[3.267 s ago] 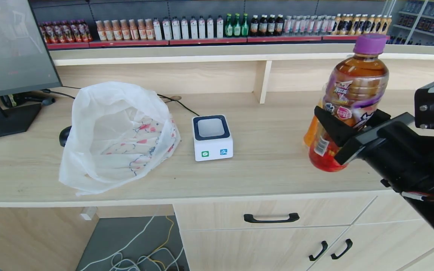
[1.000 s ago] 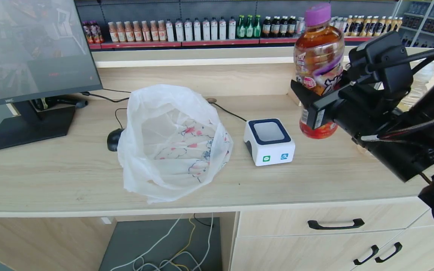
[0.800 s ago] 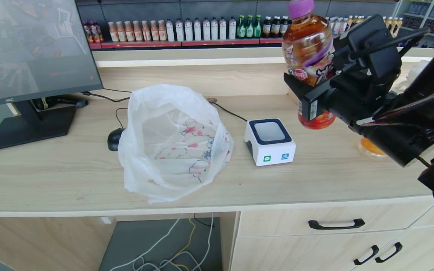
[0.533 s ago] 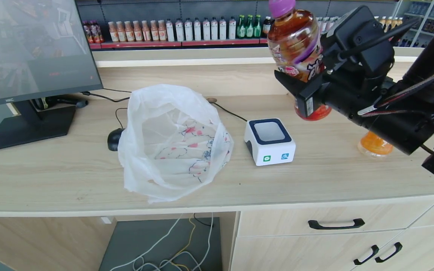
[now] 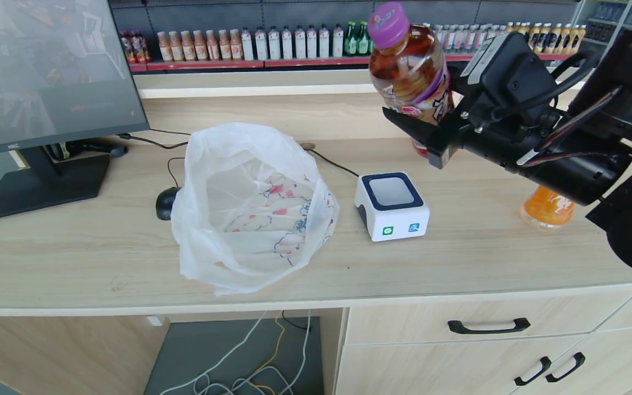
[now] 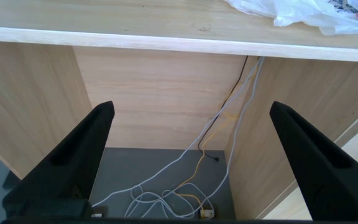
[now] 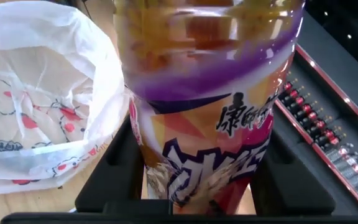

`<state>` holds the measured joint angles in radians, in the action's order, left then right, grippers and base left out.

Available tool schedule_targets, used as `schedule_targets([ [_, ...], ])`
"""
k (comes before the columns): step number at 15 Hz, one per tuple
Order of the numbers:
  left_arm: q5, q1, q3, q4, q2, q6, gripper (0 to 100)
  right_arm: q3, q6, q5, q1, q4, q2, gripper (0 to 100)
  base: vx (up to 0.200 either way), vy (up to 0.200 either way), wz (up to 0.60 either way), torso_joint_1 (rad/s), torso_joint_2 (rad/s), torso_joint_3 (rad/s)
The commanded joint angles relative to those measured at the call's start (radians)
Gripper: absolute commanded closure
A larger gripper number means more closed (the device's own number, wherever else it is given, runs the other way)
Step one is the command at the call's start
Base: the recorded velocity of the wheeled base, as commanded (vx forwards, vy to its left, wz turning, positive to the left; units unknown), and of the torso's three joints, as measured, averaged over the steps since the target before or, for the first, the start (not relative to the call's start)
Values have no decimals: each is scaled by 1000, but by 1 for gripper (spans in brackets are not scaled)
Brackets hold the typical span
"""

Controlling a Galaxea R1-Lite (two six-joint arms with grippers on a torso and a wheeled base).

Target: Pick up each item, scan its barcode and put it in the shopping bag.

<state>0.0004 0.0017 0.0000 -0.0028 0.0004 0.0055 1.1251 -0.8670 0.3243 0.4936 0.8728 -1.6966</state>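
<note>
A tea bottle [image 5: 410, 74] with a purple cap and purple label is held in the air above the counter, tilted left, with my right gripper [image 5: 431, 137] shut on its lower half. It hangs just behind and right of the white barcode scanner [image 5: 391, 207]. In the right wrist view the tea bottle [image 7: 207, 106] is close up, with the shopping bag [image 7: 39, 106] beyond it. The white shopping bag [image 5: 253, 206] stands open on the counter left of the scanner. My left gripper [image 6: 191, 155] is open in front of the counter, well above its top, facing loose cables.
An orange drink bottle [image 5: 546, 206] stands on the counter behind my right arm. A monitor [image 5: 47, 71] on a black stand sits at the far left, a black mouse [image 5: 166, 203] beside the bag. Drawers lie below the counter; shelves of bottles line the back.
The camera shifted earlier on. Over the last second my right gripper carried the bottle up and to the left, tilting it, to above the scanner's far side. The orange bottle became uncovered.
</note>
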Motion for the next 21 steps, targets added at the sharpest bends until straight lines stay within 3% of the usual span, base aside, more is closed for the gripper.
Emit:
schedule_targets([
  [1, 1, 0, 0, 0, 0, 1, 0, 45, -27, 91, -55, 0, -72, 100, 0, 0, 0, 0, 0, 0],
  [4, 0, 0, 0, 0, 0, -1, 0, 39, -86, 200, -66, 0, -98, 100, 0, 0, 0, 0, 0, 0],
  [10, 1, 0, 0, 0, 0, 1, 0, 35, -181, 305, -78, 0, -144, 100, 0, 0, 0, 0, 0, 0],
  [21, 0, 0, 0, 0, 0, -1, 0, -15, -236, 331, -107, 2, -164, 100, 0, 0, 0, 0, 0, 0],
])
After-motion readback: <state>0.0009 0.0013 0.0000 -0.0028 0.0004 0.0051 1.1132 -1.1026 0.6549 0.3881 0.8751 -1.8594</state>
